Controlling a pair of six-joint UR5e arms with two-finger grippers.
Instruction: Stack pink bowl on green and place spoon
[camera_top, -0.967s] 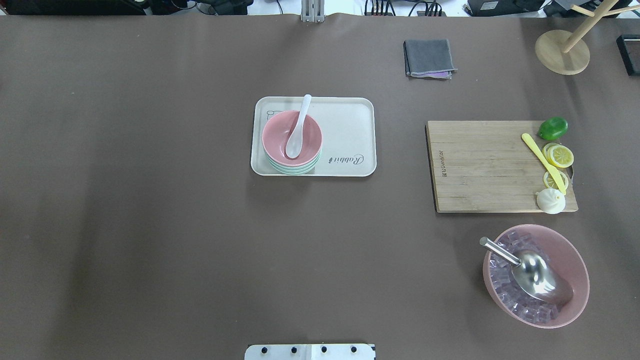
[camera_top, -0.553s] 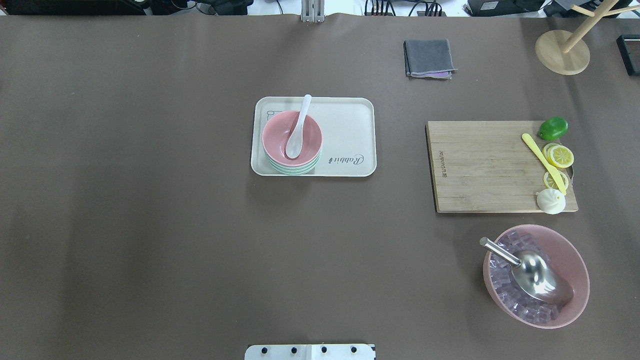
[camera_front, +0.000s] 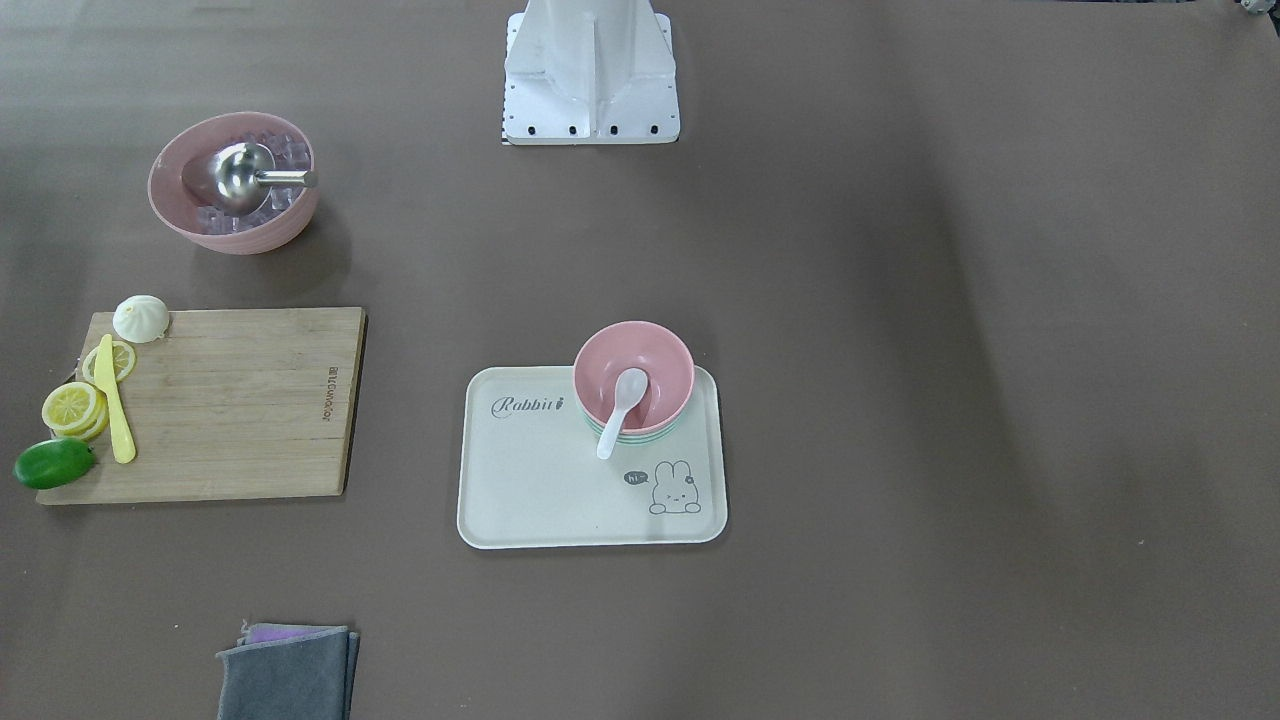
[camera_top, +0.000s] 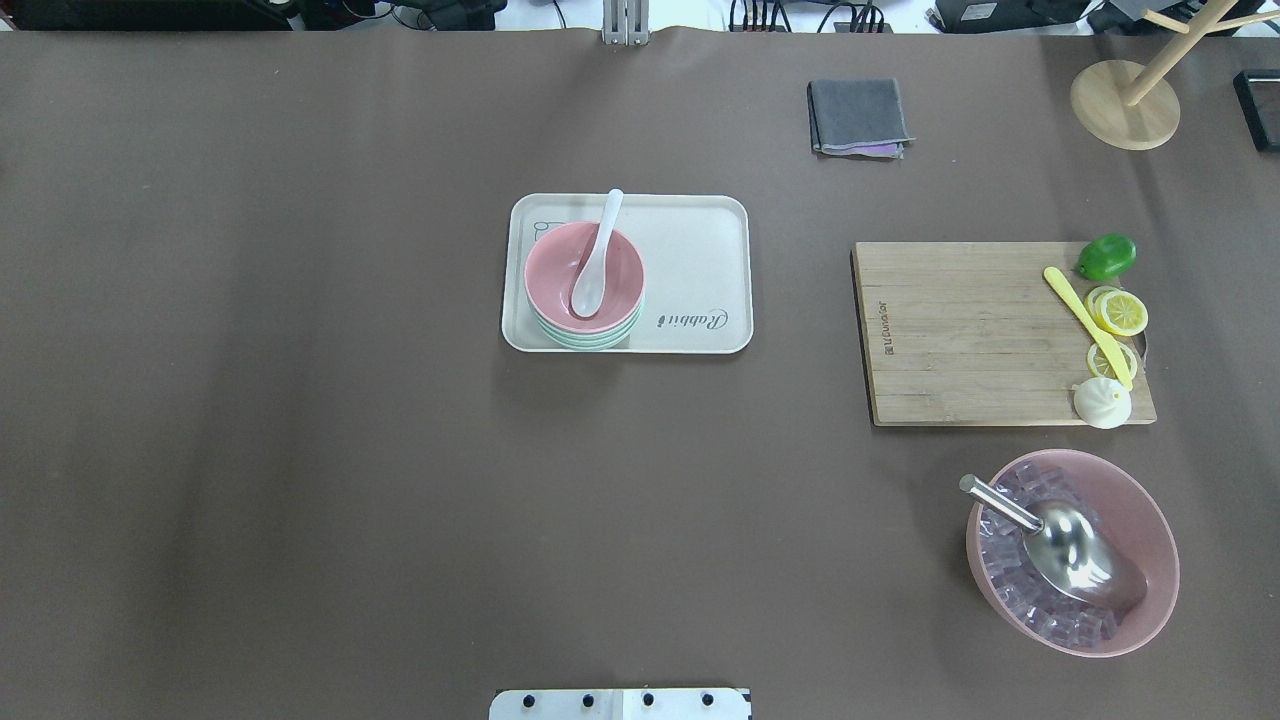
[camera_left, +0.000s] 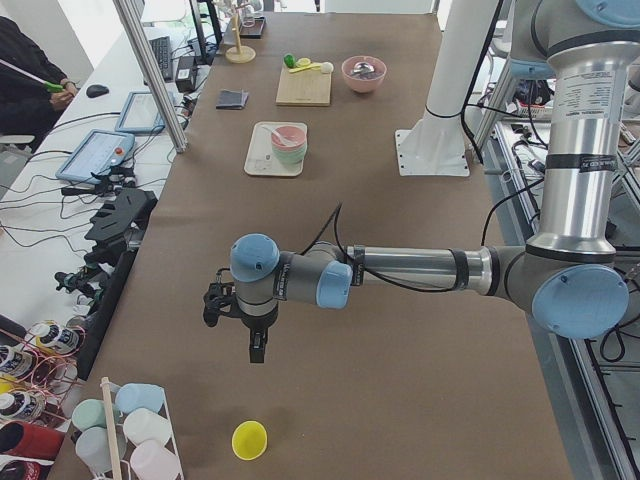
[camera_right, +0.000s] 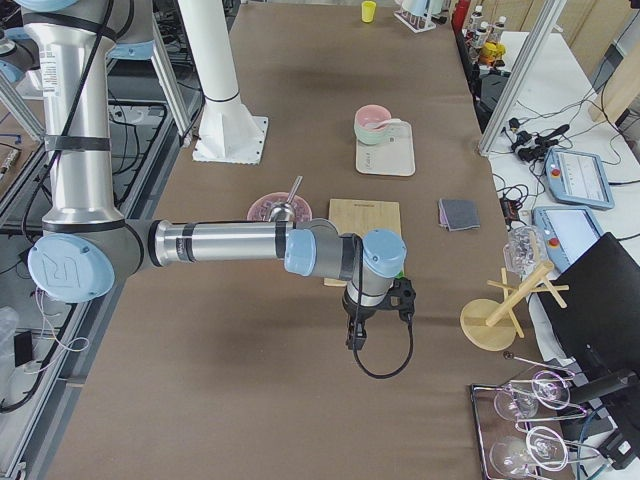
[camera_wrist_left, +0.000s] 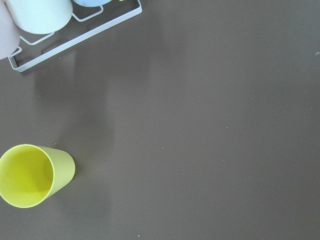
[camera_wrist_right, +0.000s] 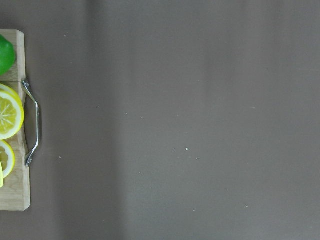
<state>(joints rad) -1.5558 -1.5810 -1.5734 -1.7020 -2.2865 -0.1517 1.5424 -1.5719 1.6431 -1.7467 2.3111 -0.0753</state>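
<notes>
I find the left gripper (camera_left: 253, 354) and the right gripper (camera_right: 353, 340) hanging over the table (camera_left: 420, 400); I cannot tell their jaw state. Pink bowl (camera_top: 584, 272) sits nested in green bowl (camera_top: 600, 340) on tray (camera_top: 700, 250), holding spoon (camera_top: 595, 258).

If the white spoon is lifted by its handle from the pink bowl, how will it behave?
The spoon looks glossy and thick, so it is probably stiff yet slippery. Its handle overhangs the pink bowl, so a push may tip it out.
</notes>
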